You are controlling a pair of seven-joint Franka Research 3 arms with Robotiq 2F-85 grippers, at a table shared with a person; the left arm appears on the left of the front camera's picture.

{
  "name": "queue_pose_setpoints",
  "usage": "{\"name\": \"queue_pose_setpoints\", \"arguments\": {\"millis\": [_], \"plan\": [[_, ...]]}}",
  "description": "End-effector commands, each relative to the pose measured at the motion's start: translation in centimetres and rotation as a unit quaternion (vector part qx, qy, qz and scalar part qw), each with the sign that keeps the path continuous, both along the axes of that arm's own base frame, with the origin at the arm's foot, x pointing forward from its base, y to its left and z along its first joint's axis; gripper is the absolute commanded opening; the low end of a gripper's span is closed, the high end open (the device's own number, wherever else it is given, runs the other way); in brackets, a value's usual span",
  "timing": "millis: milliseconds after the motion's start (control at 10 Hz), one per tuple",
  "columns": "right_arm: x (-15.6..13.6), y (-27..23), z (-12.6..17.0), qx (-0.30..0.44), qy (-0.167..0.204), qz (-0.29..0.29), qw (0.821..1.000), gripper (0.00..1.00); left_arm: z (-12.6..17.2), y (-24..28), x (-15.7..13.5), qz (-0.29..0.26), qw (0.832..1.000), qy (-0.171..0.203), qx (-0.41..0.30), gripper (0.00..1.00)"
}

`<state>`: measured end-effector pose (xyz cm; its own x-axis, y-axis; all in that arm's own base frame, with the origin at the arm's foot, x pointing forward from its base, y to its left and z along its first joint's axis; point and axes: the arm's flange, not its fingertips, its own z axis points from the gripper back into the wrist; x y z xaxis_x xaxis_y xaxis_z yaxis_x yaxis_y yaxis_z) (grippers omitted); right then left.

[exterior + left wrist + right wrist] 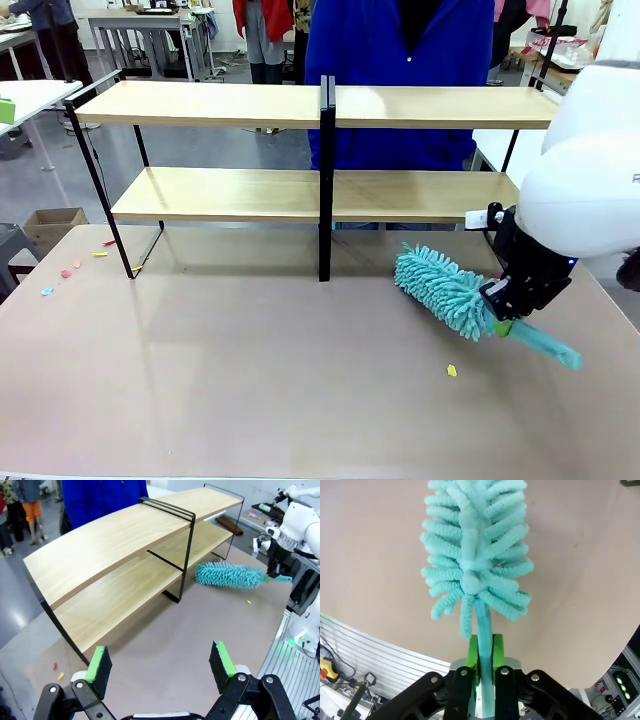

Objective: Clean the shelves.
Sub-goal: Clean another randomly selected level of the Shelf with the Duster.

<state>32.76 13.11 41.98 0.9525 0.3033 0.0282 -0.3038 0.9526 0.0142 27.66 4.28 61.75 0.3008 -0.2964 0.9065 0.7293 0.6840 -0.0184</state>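
Observation:
The shelves (pixel 300 195) are two long pale wooden boards in a thin black frame with a black centre post, standing at the table's far side; they also appear in the left wrist view (pixel 120 570). A teal fluffy duster (pixel 442 287) lies low over the table at the right, in front of the lower board. My right gripper (pixel 503 318) is shut on its teal handle, and the right wrist view has the duster head (pixel 475 555) pointing away from the green pads (pixel 472 652). My left gripper (pixel 157 662) hangs open and empty above the table's left part.
A person in a blue top (pixel 400 60) stands behind the shelves. Small coloured scraps (pixel 70 270) lie at the table's left edge, and a yellow scrap (pixel 451 370) lies near the duster. A cardboard box (pixel 50 225) sits on the floor at left.

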Motion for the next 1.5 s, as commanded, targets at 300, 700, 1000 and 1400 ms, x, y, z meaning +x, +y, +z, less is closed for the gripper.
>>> {"name": "queue_pose_setpoints", "arguments": {"millis": [300,700,1000,1400], "plan": [[1.6,1.1,-2.4,-0.067,-0.016,-0.063,0.996,0.12,-0.1,0.0,0.1,-0.008,1.000,-0.004,-0.003,1.00],[0.6,-2.1,-4.7,-0.120,0.003,-0.162,0.979,0.12,-0.1,0.0,0.1,-0.008,1.000,-0.004,-0.003,1.00],[-0.1,-3.6,-5.1,-0.145,0.011,-0.204,0.968,0.12,-0.1,0.0,0.1,-0.008,1.000,-0.004,-0.003,1.00],[-0.4,-5.7,-5.0,-0.143,0.015,-0.256,0.956,0.12,-0.1,0.0,0.1,-0.008,1.000,-0.004,-0.003,1.00]]}}
